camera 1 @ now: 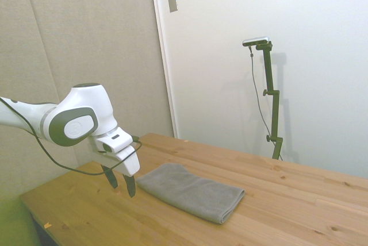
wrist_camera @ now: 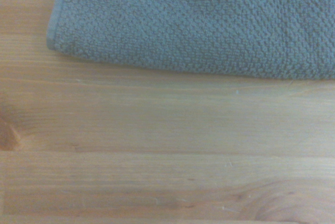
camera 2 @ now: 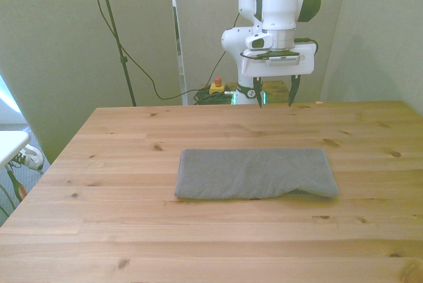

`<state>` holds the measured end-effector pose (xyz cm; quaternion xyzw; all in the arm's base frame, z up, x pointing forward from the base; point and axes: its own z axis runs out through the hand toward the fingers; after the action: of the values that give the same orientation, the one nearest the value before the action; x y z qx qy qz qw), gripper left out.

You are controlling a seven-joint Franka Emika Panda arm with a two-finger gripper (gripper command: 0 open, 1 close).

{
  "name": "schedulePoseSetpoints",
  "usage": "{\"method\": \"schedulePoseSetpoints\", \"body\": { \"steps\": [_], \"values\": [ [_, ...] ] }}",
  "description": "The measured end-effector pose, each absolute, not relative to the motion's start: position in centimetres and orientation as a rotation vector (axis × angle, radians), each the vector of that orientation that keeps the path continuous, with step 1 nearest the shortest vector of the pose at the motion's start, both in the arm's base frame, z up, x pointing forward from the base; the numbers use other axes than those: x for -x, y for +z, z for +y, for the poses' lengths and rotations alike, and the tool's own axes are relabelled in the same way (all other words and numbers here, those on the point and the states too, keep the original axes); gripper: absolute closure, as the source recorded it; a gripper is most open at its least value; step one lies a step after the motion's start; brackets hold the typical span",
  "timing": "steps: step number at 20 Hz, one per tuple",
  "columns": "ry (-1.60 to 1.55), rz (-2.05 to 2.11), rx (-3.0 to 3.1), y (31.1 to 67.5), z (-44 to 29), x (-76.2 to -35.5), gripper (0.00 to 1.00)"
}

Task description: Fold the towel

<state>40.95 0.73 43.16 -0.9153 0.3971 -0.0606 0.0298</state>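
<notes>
Wooden table (camera 2: pixel 119 164) with pale planks stands before plain walls. On its middle lies the towel (camera 2: pixel 254 173), grey, folded to a long flat band, with a rounded fold edge in the wrist view (wrist_camera: pixel 199 20). No writing can be read on it. The gripper (camera 2: pixel 275 91) hangs above the table beside the towel, not touching it, fingers apart and empty.

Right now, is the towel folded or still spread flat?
Folded. The towel lies as a thick, narrow strip on the table, with doubled layers showing at its near edge. The gripper hangs open above the table, apart from it.
</notes>
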Motion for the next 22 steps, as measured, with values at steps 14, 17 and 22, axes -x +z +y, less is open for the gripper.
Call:
{"method": "schedulePoseSetpoints", "body": {
  "steps": [14, 17, 22],
  "values": [
    [-0.313, 1.483, 2.859, 44.6, 9.8, -52.4, 0.0],
    [-0.321, 1.578, 2.921, 42.9, 13.1, -56.1, 0.0],
    [-0.458, 1.661, 3.037, 40.6, 17.5, -59.7, 0.0]
  ]
}}
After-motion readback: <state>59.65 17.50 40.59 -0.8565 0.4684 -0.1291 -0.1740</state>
